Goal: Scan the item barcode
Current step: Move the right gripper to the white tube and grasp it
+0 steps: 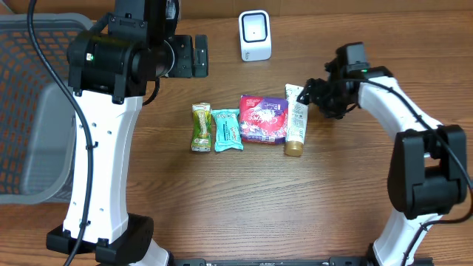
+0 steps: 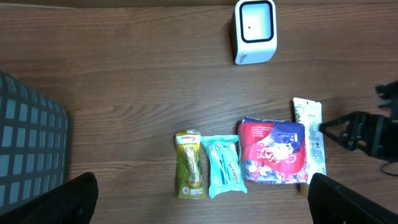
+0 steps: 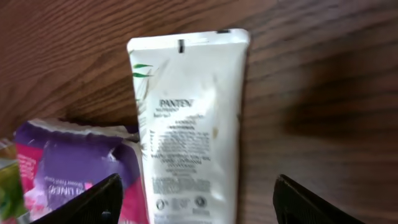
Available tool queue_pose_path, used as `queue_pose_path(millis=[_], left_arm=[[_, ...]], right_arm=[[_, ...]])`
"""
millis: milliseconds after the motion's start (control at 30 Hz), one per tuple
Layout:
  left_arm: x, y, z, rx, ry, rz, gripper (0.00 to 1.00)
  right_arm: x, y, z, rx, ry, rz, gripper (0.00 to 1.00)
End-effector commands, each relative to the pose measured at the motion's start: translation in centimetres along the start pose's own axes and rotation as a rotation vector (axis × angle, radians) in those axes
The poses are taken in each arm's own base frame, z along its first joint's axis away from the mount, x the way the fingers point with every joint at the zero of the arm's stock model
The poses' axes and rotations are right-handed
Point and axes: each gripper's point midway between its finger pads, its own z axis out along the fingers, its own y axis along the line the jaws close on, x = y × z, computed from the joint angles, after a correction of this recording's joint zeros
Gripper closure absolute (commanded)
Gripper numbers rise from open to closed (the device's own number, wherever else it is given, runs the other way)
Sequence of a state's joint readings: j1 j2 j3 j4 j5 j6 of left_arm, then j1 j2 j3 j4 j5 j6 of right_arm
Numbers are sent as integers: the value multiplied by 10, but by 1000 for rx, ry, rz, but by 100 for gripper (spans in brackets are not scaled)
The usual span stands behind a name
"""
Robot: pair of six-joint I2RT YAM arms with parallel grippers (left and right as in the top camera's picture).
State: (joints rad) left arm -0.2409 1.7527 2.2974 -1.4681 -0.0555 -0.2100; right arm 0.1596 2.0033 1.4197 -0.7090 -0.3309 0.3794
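Right tool [image 3: 196,202], jaws parted and empty, hovered over the white tube [image 3: 186,124]; we feared one finger might catch the purple packet [image 3: 68,155] lying against it.

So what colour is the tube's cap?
The cap is golden brown; the overhead view shows it best.

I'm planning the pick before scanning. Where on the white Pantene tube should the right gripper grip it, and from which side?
Grip the white tube across its width near the flat crimped end, coming down from above. It lies flat, and the pink packet crowds its left edge toward the cap, while both edges look free at the crimp. The open right gripper hovers nearest that end.
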Motion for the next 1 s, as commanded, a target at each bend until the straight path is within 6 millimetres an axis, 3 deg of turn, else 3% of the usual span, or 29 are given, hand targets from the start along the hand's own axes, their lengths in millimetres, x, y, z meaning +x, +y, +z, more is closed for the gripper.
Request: queue_pose_path(millis=[0,200,267,300,367,567,667,733,767,867,967], left_arm=[[-3,-1,-3,4,-13,8,0],[-3,-1,-3,4,-13,8,0],[-3,-1,-3,4,-13,8,0],[-3,-1,-3,4,-13,8,0],[-3,-1,-3,4,-13,8,0],[-3,-1,-3,4,-13,8,0],[-3,-1,-3,4,-13,8,0],[-3,-1,-3,4,-13,8,0],[-3,-1,-3,4,-13,8,0],[-3,-1,-3,4,-13,8,0],[-3,-1,-3,4,-13,8,0]], right_arm=[[-1,2,26,54,-12,-35,22],[-3,-2,45,74,-20,-45,23],[-4,-2,45,73,-23,-45,37],[-5,-3,45,73,-24,-43,49],[-4,-7,44,78,-18,-29,58],[5,-25,31,126,51,30,61],[10,-33,20,144,80,61,75],[15,-29,18,121,102,67,78],[17,-24,19,94,114,70,78],[20,-11,21,29,134,63,57],[19,1,25,0,120,17,46]])
